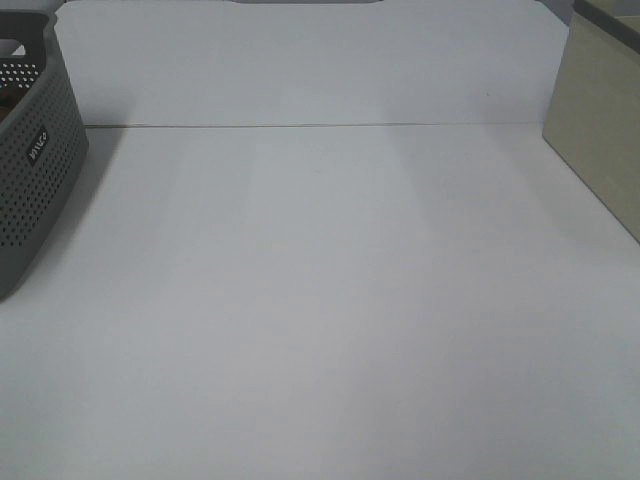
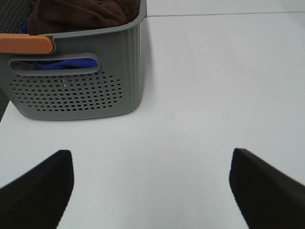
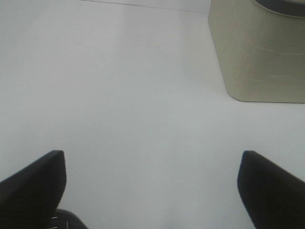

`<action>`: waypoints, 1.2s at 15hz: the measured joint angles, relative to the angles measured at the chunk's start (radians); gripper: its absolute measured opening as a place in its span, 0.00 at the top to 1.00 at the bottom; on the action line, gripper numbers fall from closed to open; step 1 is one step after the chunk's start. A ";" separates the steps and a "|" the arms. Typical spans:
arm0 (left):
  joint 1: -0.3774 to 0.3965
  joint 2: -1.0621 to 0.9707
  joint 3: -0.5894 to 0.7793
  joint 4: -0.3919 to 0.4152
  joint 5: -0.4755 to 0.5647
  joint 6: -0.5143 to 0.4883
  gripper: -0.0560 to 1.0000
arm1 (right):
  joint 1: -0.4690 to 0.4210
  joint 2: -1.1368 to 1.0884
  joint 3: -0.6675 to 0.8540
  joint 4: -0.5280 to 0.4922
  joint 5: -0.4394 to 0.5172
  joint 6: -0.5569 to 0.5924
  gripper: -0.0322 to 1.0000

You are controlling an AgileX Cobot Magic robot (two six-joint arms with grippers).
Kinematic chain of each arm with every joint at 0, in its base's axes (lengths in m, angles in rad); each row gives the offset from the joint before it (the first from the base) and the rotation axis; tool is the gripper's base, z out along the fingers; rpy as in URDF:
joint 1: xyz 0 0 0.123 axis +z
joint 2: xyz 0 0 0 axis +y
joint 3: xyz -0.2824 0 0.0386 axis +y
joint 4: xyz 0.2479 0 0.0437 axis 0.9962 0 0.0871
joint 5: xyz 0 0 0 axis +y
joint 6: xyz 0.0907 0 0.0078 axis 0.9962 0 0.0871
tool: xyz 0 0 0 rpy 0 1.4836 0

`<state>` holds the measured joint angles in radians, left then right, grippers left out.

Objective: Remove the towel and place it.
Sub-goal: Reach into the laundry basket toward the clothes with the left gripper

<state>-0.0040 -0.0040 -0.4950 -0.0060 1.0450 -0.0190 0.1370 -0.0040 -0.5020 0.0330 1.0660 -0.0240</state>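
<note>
The dark brown plush towel [image 2: 78,15] lies bunched inside the grey perforated basket [image 2: 76,90], with a blue cloth [image 2: 66,63] showing through the handle slot below it. The basket also shows at the left edge of the exterior high view [image 1: 35,170]. My left gripper [image 2: 151,188] is open and empty above the white table, a short way in front of the basket. My right gripper [image 3: 151,188] is open and empty above the table. Neither arm shows in the exterior high view.
An orange strip [image 2: 24,44] sits on the basket's rim. A beige bin [image 3: 259,52] stands ahead of the right gripper, also at the right edge of the exterior high view [image 1: 600,130]. A white back wall [image 1: 300,70] borders the white table [image 1: 320,300].
</note>
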 joint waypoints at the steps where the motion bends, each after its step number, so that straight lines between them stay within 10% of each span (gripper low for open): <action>1: 0.000 0.000 0.000 0.000 0.000 0.000 0.18 | 0.000 0.000 0.000 0.000 0.000 0.000 0.07; 18: 0.000 0.000 0.000 0.006 0.000 0.001 0.18 | 0.000 0.000 0.000 0.000 0.000 0.000 0.07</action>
<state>-0.0040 -0.0040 -0.4950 0.0000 1.0450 -0.0180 0.1370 -0.0040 -0.5020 0.0330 1.0660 -0.0240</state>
